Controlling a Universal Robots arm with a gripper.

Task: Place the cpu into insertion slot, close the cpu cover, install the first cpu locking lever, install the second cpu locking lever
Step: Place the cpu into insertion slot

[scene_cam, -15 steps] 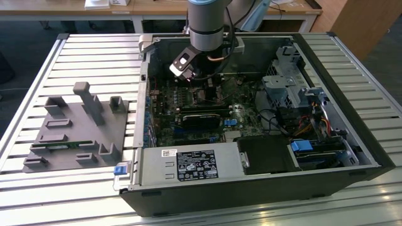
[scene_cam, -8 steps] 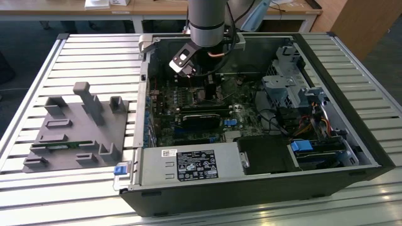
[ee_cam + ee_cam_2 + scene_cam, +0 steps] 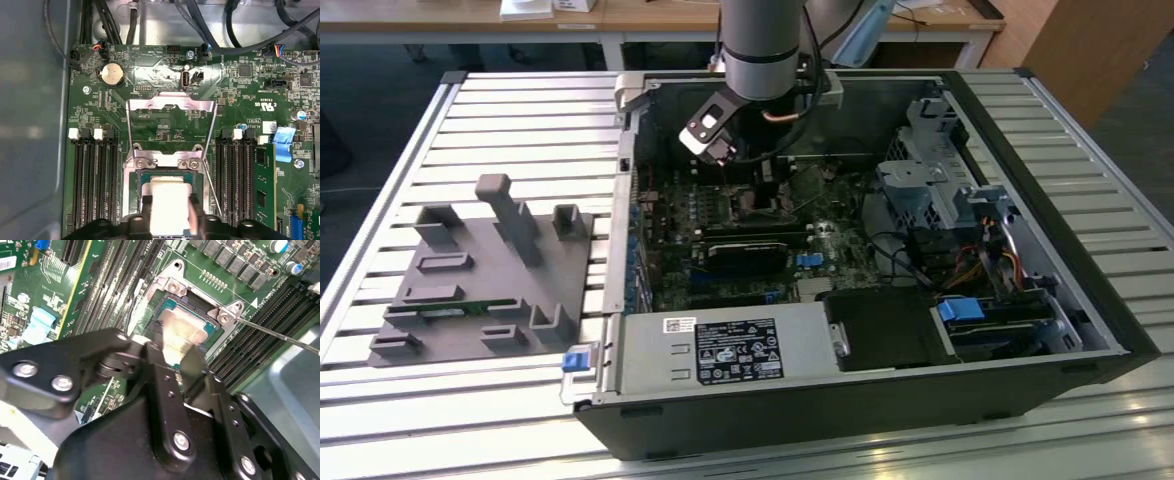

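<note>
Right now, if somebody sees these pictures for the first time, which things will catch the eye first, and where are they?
The black gripper, partly open over the small pale beige-silver square cpu at the silver-rimmed insertion slot of the green motherboard. Next to the slot, the thin silver metal cpu cover is open. In the exterior view, the grey arm reaches into the open black computer case on a slatted metal table.

The cpu (image 3: 169, 192) sits in the insertion slot (image 3: 131, 195).
Our gripper (image 3: 170, 215) is partly open over the pale chip; the cpu cover (image 3: 171, 106) lies swung back open, and long memory slots (image 3: 95, 175) run along either side.
</note>
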